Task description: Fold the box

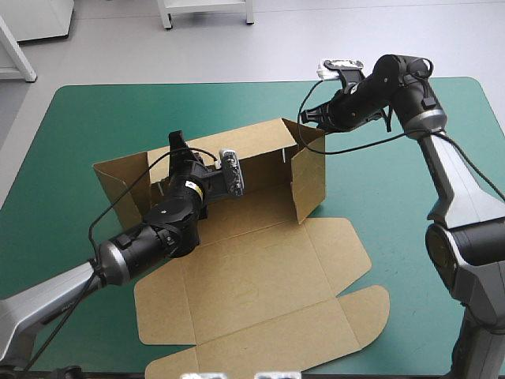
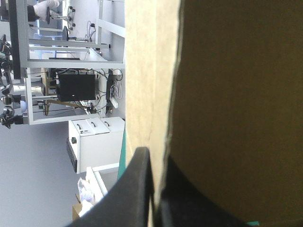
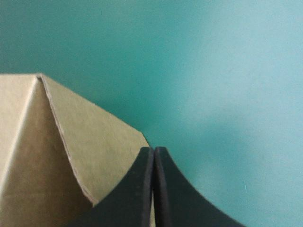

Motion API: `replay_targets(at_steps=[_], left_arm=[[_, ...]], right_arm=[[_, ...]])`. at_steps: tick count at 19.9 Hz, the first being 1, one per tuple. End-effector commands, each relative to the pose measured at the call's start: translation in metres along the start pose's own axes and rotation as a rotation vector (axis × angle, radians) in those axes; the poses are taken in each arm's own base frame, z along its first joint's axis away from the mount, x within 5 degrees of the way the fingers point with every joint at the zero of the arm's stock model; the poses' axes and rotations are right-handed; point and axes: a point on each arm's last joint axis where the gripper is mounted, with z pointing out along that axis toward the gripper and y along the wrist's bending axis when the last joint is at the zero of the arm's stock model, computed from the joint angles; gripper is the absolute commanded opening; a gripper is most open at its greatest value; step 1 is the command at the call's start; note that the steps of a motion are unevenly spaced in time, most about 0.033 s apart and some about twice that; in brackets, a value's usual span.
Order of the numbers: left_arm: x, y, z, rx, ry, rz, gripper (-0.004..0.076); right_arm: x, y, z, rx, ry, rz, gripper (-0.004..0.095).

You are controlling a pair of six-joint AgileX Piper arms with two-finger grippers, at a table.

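I see the brown cardboard box (image 1: 260, 268) mid teal-green surface (image 1: 426, 205), walls raised, lid flat toward 6 o'clock. Left pincer (image 2: 155, 156) pinches the far wall's rim at 10 o'clock. Right pincer (image 3: 154, 152), pressed together, sits just beside the 1 o'clock corner flap.

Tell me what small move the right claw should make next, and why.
Probably nudge the right claw against the box's far right corner to square the side wall. The left claw pinches the back wall upright, and the right claw sits shut at that corner.
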Motion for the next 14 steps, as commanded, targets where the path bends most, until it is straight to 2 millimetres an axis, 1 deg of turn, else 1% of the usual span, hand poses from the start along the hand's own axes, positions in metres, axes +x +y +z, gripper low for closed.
replay_targets(at_steps=[1,5,7,14], left_arm=[[-0.004,0.012,-0.012,-0.020,-0.060,-0.067,-0.0008],[-0.004,0.012,-0.012,-0.020,-0.060,-0.067,-0.0008],[-0.004,0.012,-0.012,-0.021,-0.057,-0.073,-0.0008],[-0.004,0.012,-0.012,-0.023,-0.058,-0.075,-0.0008]], right_arm=[[0.007,0.011,-0.038,-0.009,-0.054,-0.061,-0.0017],[0.014,0.013,-0.043,-0.013,-0.075,-0.122,-0.0017],[0.017,0.013,-0.044,-0.014,-0.135,-0.134,-0.0017],[0.050,0.010,-0.025,-0.065,-0.286,-0.249,-0.0019]])
